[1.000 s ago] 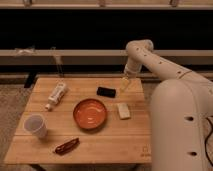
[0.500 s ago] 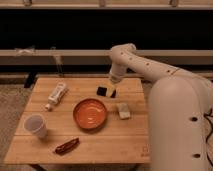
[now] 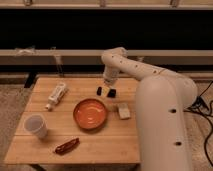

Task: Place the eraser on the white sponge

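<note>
The eraser (image 3: pixel 112 93), a small flat black block, lies on the wooden table (image 3: pixel 107 145) just behind the orange bowl. My gripper (image 3: pixel 105 90) is still well above the table but hides its middle from view, so only the eraser's dark ends show on either side. The gripper stands open and the eraser still rests on the table. The white sponge (image 3: pixel 123 110), a small cream pad, lies to the right of the bowl, a short way in front of and right of the eraser. Nothing lies on the sponge.
An orange bowl (image 3: pixel 90 113) sits mid-table. A white tube-like bottle (image 3: pixel 56 95) lies at the back left, a white cup (image 3: pixel 36 125) stands front left, and a brown wrapped bar (image 3: pixel 67 145) lies near the front edge. The robot's white body (image 3: pixel 165 125) fills the right side.
The arm swung left from above the sponge's side of the table and lowered a little, still well above the table. The eraser and sponge have not moved.
</note>
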Robot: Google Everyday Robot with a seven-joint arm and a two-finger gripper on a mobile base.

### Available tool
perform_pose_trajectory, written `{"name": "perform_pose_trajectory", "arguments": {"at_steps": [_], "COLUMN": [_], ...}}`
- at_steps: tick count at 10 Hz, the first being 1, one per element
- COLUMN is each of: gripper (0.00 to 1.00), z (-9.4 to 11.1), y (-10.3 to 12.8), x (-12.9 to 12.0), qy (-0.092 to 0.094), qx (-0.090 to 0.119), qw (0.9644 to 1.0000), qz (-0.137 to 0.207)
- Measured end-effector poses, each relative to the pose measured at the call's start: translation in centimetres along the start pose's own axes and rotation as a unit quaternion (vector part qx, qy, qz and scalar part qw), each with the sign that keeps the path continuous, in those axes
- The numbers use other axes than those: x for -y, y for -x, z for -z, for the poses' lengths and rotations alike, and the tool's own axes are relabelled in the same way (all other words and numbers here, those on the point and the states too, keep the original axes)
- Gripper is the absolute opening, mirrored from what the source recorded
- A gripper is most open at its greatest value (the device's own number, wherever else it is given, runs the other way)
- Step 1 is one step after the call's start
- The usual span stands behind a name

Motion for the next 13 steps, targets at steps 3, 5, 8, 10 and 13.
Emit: {"name": "perform_pose_trajectory", "arguments": {"at_steps": [3, 5, 8, 10, 13], "gripper": [0.80, 0.80, 0.80, 0.80, 0.78], "z": [-0.8, -1.5, -3.0, -3.9, -5.2], "y": [0.4, 0.2, 0.5, 0.5, 1.0], "x": [1.6, 1.3, 0.2, -0.2, -0.9], "qy": [0.003, 0.008, 0.012, 0.010, 0.011], "qx": [-0.002, -0.007, -0.016, -0.023, -0.031], "qw": [0.9999, 0.9999, 0.9998, 0.9997, 0.9994], "qz": [-0.012, -0.011, 0.003, 0.005, 0.012]}}
